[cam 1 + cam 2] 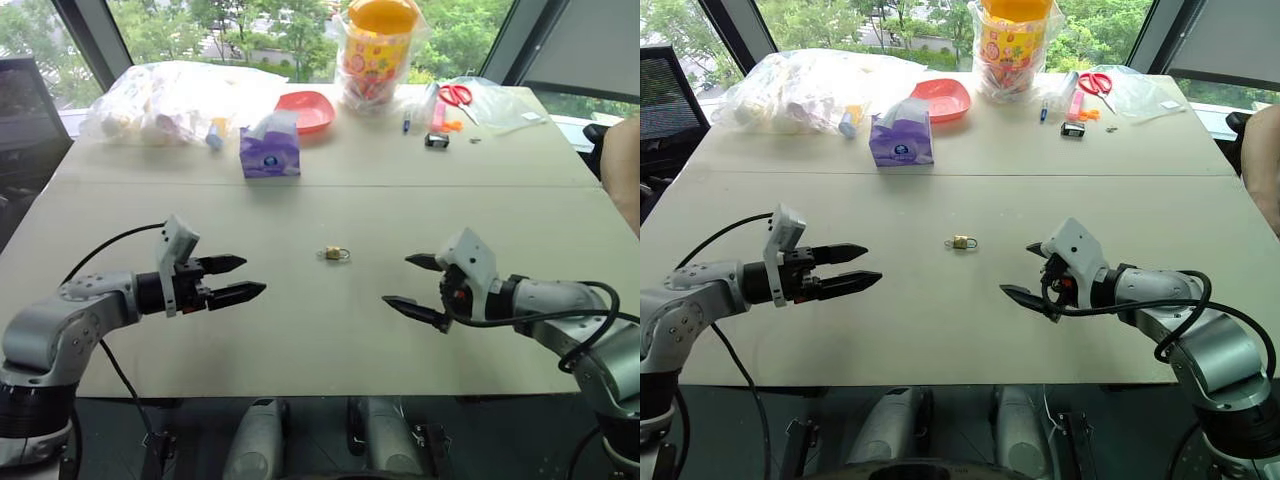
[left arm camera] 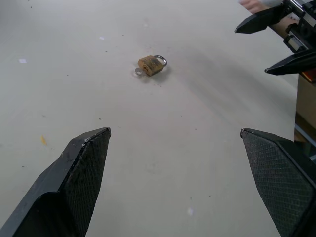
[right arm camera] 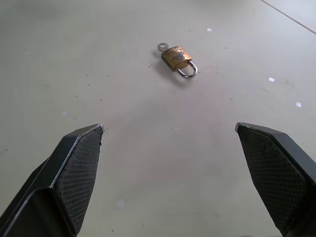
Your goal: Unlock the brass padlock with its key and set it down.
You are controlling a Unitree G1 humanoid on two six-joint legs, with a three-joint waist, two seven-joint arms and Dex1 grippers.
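A brass padlock (image 3: 176,58) of dull yellow metal, with a bright, polished silvery loop, lies on a matt, pale table (image 1: 300,330) whose smooth surface carries faint specks. The black fingers (image 3: 74,173) of the right gripper (image 1: 415,283) show a fine cross-hatched, matt texture. Toward the table's far edge sit a glossy red plastic dish (image 1: 308,108), crinkled clear plastic bags (image 1: 170,95) and a purple tissue box (image 1: 268,152) with soft paper

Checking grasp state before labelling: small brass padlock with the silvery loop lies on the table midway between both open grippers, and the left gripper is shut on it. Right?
Not quite. The left gripper is open and holds nothing, as the left wrist view shows. The small brass padlock with the silvery loop lies untouched on the table, between it and the open right gripper.
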